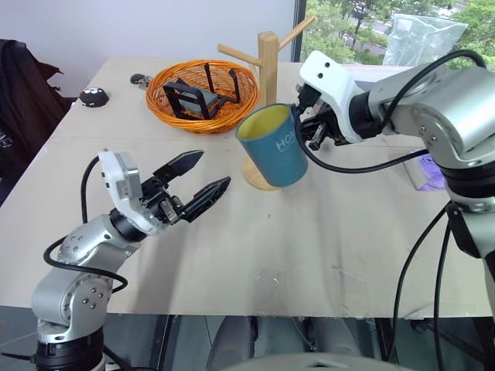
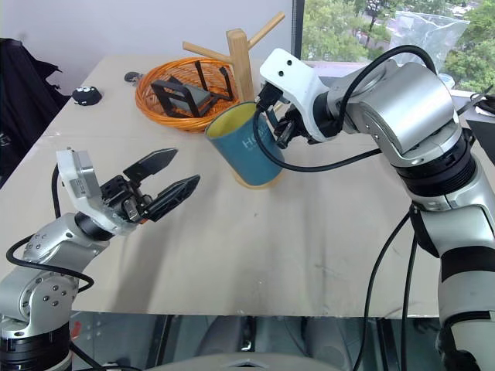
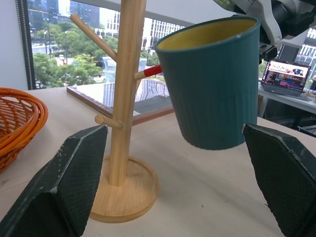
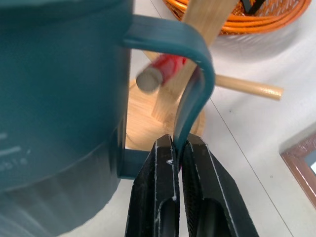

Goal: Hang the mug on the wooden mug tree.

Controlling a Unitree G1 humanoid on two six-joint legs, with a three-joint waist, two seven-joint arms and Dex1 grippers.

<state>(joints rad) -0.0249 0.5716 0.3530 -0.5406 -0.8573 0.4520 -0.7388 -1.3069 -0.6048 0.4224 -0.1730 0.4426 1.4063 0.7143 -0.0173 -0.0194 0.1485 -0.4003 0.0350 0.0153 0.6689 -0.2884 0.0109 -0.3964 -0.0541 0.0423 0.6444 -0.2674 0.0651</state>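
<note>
The teal-blue mug (image 1: 272,147), yellow inside, hangs tilted in the air in front of the wooden mug tree (image 1: 267,62). My right gripper (image 1: 311,127) is shut on the mug's loop handle (image 4: 197,64), pinching its lower part. In the right wrist view the red-tipped peg (image 4: 160,71) points at the handle's loop, its end right at the opening. My left gripper (image 1: 214,168) stands open to the left of the mug and lower, holding nothing. In the left wrist view the mug (image 3: 212,84) floats beside the post (image 3: 126,98), above the round base.
An orange wicker basket (image 1: 203,97) with a black stand in it sits behind and left of the tree. A small black object (image 1: 93,97) lies at the far left. A plastic bag (image 1: 421,39) and a purple item (image 1: 429,174) are on the right.
</note>
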